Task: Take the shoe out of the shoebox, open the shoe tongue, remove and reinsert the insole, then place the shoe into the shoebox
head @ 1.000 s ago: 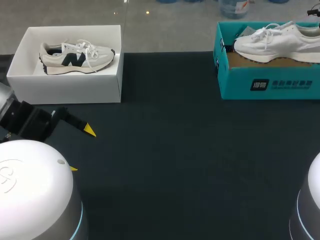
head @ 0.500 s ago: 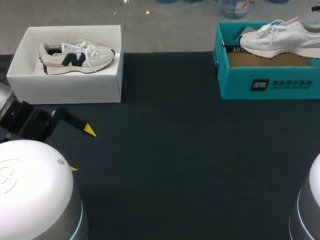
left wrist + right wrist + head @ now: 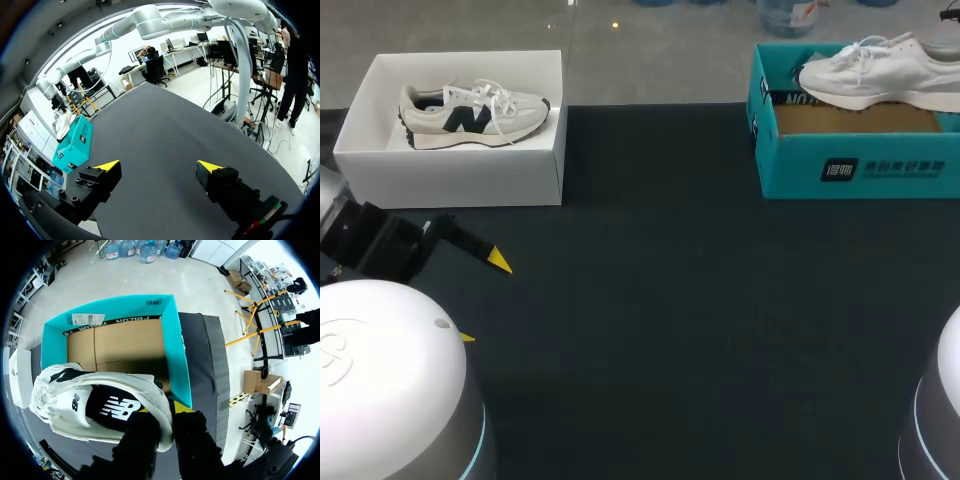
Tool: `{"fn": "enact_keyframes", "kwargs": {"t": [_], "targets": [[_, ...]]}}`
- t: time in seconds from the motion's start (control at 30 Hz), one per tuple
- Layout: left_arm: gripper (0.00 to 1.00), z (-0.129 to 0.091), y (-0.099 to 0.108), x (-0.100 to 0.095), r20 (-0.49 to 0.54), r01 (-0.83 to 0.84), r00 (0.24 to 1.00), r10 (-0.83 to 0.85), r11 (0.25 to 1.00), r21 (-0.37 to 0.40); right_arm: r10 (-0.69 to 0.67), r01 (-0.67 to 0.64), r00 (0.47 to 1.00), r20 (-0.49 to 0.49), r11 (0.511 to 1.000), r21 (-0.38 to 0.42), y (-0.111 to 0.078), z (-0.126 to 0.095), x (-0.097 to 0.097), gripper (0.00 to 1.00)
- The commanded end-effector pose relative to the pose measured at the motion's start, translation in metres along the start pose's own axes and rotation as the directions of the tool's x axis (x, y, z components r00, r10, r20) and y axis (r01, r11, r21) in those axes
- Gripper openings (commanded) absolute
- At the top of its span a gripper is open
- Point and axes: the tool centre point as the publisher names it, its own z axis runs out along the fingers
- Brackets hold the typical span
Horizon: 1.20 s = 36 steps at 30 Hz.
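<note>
A white sneaker [image 3: 875,72] hangs just above the teal shoebox [image 3: 860,165] at the back right, toe pointing left. In the right wrist view my right gripper [image 3: 166,412] is shut on the heel collar of that sneaker [image 3: 95,405], one finger inside and one outside. Under it the teal shoebox [image 3: 177,345] shows only its bare brown floor. In the head view the right gripper itself is out of sight. My left gripper [image 3: 483,299] stands open high over the mat at the near left, with nothing between its fingers [image 3: 107,165].
A white shoebox [image 3: 450,165] at the back left holds a white sneaker with a dark logo [image 3: 470,112], lying on its side. The dark mat [image 3: 700,300] between the two boxes is bare.
The white sneaker above the teal box has shifted slightly toward the far edge. The left arm has not moved.
</note>
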Motion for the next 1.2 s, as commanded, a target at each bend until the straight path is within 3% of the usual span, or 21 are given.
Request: {"fn": "enact_keyframes", "kwargs": {"t": [0.03,1.2], "targets": [[1.0,0.0004,0.0,-0.0002,-0.003,0.0,1.0,0.0,1.0,-0.003,-0.001,0.001,1.0,-0.001,1.0,0.003,0.0014,-0.0021,-0.0006,0.0],[1.0,0.0004,0.0,-0.0002,-0.003,0.0,1.0,0.0,1.0,-0.003,-0.002,0.002,1.0,-0.001,1.0,-0.015,0.0073,-0.0001,0.0035,0.0]]}}
